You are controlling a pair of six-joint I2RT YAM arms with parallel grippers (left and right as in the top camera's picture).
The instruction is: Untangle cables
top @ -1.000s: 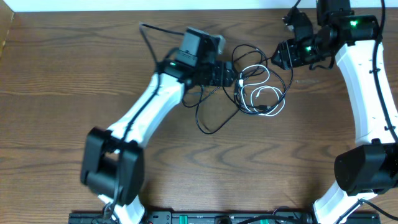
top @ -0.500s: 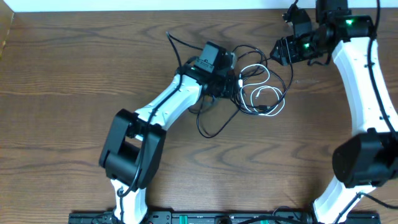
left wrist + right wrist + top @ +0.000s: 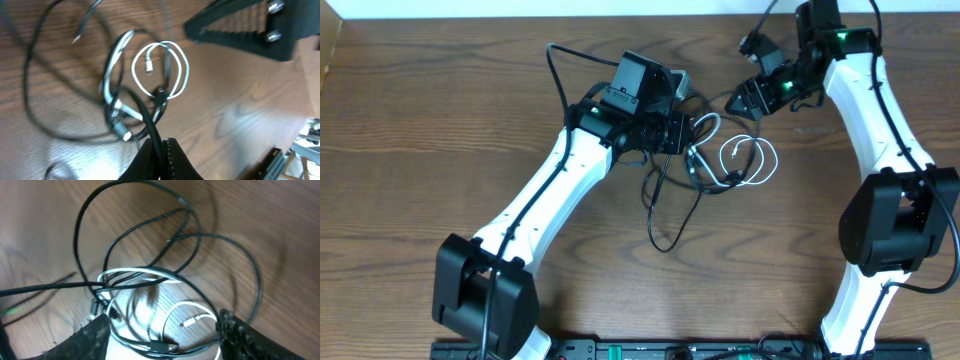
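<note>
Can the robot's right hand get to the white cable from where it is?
Probably yes. The right hand is open, and in its own camera the white cable lies between its fingers with nothing solid in the way. The black cable loops over it, though, so it may catch both.

My left arm [image 3: 535, 205] and right arm [image 3: 890, 110] wear white shells, black joints, green lights [image 3: 839, 38], trailing black cords [image 3: 558, 72]; my right gripper [image 3: 164, 316] is rough black.
</note>
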